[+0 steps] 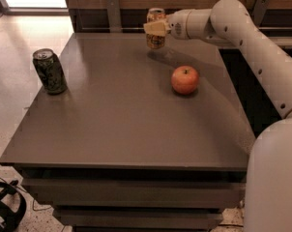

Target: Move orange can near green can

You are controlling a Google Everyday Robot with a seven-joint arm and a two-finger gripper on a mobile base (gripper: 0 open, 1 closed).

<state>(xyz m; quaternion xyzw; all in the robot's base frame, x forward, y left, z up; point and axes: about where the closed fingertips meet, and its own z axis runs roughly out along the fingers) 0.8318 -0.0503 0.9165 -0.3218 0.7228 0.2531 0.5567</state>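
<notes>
The orange can (156, 38) is at the far edge of the table, orange-tan with a silver top. My gripper (155, 28) reaches in from the right and is shut on its upper half, holding it upright just above the table top. The green can (50, 72), dark and mottled with a silver top, stands upright near the table's left edge, well to the left of the gripper and nearer the front.
A red-orange apple (185, 79) lies on the brown table (126, 129), right of centre, below and to the right of the held can. A wooden wall with metal brackets runs behind the table. My white arm (252, 37) spans the right side.
</notes>
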